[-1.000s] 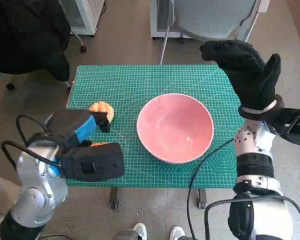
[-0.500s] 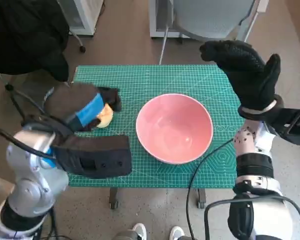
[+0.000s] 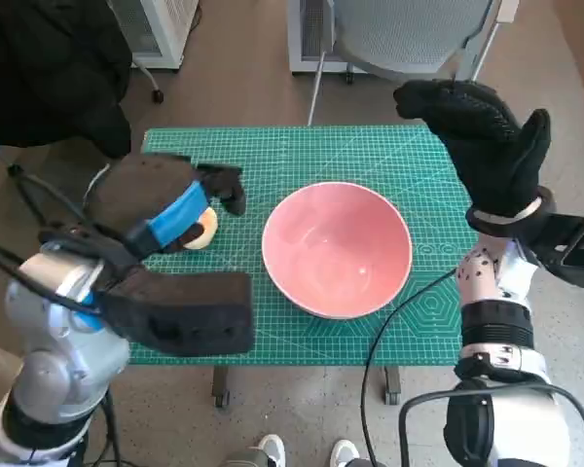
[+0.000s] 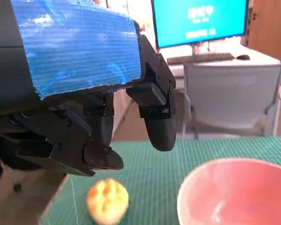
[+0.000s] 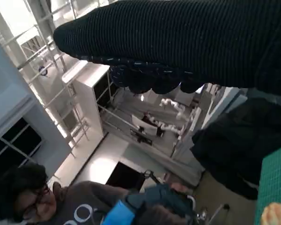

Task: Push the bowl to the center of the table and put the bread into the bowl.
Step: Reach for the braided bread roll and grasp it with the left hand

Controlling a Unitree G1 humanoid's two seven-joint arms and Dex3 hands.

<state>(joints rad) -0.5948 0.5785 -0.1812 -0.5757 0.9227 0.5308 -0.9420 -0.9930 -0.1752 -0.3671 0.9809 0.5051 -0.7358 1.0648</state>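
Observation:
The pink bowl (image 3: 337, 248) stands near the middle of the green mat, a little to the right; its rim (image 4: 234, 187) shows in the left wrist view. The bread (image 3: 200, 230), a small golden bun (image 4: 107, 200), lies on the mat left of the bowl. My left hand (image 3: 170, 206) hovers well above the bun with its fingers (image 4: 159, 122) apart and nothing in them. My right hand (image 3: 487, 146) is raised at the table's far right corner, fingers spread, holding nothing. A corner of the bun (image 5: 275, 213) shows in the right wrist view.
The green cutting mat (image 3: 302, 161) covers the small table. A grey office chair (image 3: 409, 39) stands behind it, and a black coat (image 3: 49, 68) at the far left. A person (image 5: 23, 197) shows in the right wrist view. Feet (image 3: 341, 453) show below the table's near edge.
My left hand has risen from the near left of the mat and moved away over the bun, partly covering it. The bowl and right hand have barely shifted.

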